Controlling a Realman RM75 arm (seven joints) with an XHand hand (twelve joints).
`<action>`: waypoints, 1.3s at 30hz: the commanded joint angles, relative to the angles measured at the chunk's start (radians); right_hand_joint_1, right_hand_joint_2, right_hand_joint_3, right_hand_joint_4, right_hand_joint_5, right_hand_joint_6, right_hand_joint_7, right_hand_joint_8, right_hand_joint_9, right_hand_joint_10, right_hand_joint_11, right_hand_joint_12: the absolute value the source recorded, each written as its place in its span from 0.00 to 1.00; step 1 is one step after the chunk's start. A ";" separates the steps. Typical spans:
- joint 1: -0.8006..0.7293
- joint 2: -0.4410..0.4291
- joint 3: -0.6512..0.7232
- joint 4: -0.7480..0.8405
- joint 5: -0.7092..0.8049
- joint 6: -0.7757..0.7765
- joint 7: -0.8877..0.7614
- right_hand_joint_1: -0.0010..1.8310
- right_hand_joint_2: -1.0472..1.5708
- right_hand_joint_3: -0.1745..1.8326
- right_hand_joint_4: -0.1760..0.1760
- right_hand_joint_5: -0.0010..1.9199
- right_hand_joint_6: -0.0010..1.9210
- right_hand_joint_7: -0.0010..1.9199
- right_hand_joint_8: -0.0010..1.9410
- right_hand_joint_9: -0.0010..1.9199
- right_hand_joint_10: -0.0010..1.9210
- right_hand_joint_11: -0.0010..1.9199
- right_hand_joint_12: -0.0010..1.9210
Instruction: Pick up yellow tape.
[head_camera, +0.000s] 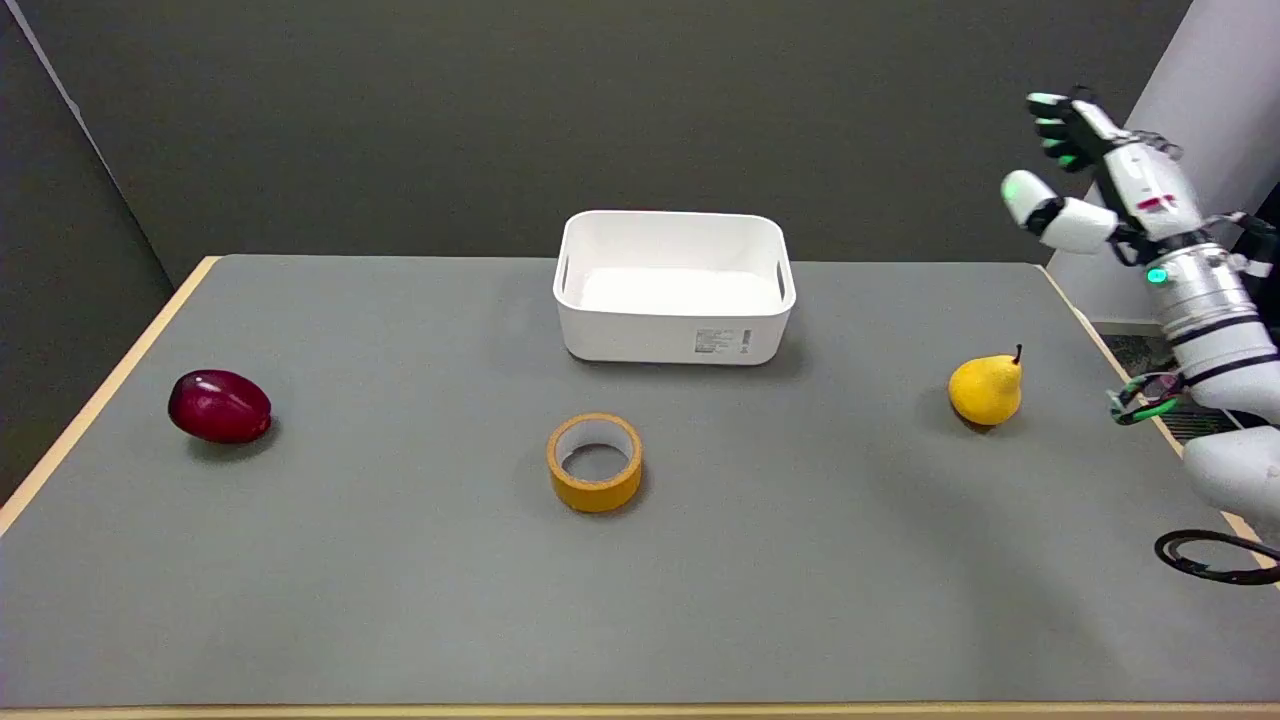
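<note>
Yellow tape (594, 463) lies flat on the grey tabletop (400, 600), near its middle. Farther back stands a white bin (674, 290). Beyond a pear (986, 389) at the right, the right hand (1090, 175) hangs raised, fingers (1050, 125) spread, holding nothing.

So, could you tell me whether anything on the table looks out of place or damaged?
Nothing stands out. The yellow tape lies flat, the white bin sits upright, and the right hand is raised, holding nothing.
</note>
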 joint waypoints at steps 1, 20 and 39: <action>-0.245 -0.002 -0.177 0.699 -0.104 -0.152 -0.128 0.21 0.63 0.59 0.87 0.09 0.24 0.16 0.22 0.17 0.38 0.14 0.66; -0.236 -0.199 -0.380 1.127 -0.642 -0.654 -0.453 0.26 0.59 0.56 0.77 0.00 0.09 0.01 0.10 0.01 0.23 0.01 0.54; 0.079 -0.422 -0.636 0.805 -0.530 -0.780 -0.447 0.23 0.59 0.56 0.77 0.01 0.14 0.06 0.13 0.06 0.26 0.03 0.59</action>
